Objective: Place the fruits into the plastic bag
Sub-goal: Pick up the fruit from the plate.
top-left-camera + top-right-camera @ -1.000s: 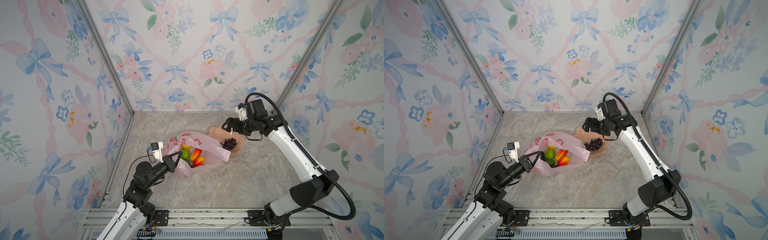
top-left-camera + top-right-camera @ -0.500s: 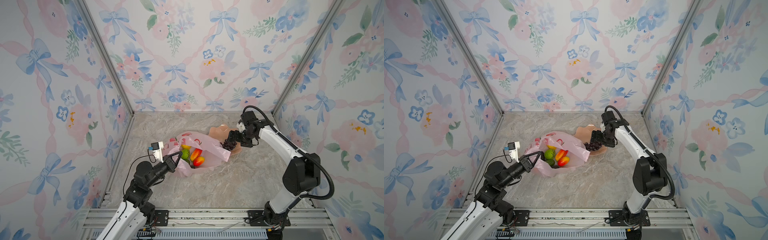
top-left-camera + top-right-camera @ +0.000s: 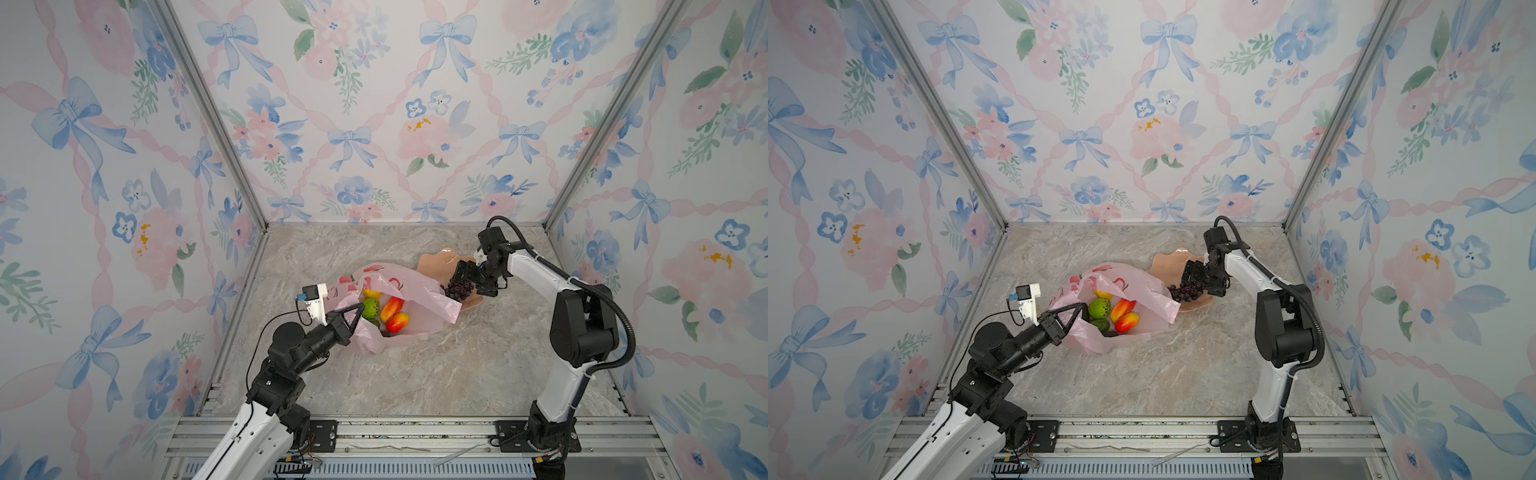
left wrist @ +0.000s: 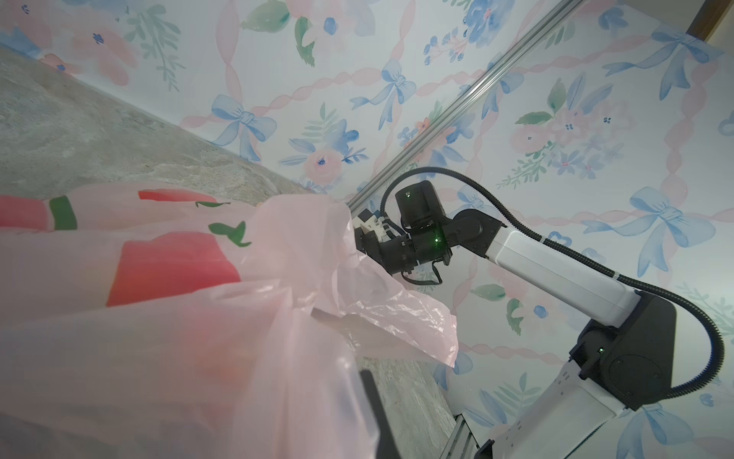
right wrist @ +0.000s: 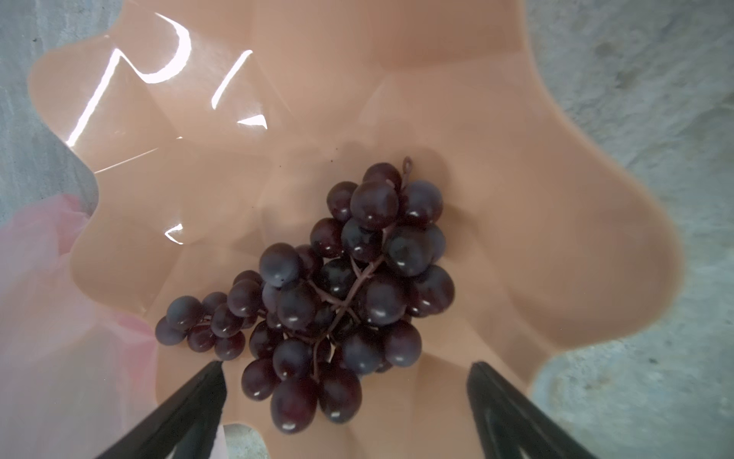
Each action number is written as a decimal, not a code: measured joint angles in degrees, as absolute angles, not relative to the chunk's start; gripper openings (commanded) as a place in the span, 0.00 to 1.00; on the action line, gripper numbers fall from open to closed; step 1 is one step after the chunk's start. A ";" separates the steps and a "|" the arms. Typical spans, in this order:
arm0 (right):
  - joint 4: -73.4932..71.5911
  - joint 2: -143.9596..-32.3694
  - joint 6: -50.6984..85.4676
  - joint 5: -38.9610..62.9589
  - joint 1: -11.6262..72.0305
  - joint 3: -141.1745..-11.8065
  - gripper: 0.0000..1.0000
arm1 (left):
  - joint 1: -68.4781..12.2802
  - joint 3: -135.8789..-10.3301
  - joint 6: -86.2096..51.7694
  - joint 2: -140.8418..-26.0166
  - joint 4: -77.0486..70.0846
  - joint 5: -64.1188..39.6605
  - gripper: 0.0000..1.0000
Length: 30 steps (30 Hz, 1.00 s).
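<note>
Film of plastic bag (image 4: 159,337) veils left gripper (image 3: 360,309) — seemingly clamped on it.

Left gripper (image 3: 360,306) pinched closed, arm stretched low and forward; right gripper (image 3: 469,286) spread wide, wrist angled downward.

Both white-shelled, black-jointed: left arm (image 3: 253,432), right arm (image 3: 540,270). A black ribbed cable (image 3: 621,320) ran along the right arm (green LEDs (image 4: 437,240) lit on its joints). White camera block (image 3: 315,300) sat on the left wrist; left hand (image 3: 360,307) was black, triangular.
</note>
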State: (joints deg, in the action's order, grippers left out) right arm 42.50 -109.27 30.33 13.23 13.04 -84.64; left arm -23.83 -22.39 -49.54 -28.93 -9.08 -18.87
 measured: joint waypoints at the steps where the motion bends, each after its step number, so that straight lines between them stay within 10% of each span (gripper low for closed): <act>1: 42.06 -110.02 30.81 13.21 13.06 -84.64 0.99 | -23.83 -22.39 -49.52 -28.93 -9.06 -18.87 0.00; 30: 38.76 -123.96 34.87 8.99 16.25 -98.35 0.59 | -23.20 -22.41 -48.14 -26.35 -5.80 -18.41 0.00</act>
State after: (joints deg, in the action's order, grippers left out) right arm 38.76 -123.96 34.87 8.99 16.25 -98.35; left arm -23.20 -22.41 -48.14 -26.35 -5.80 -18.41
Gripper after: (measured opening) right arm 0.627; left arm 0.049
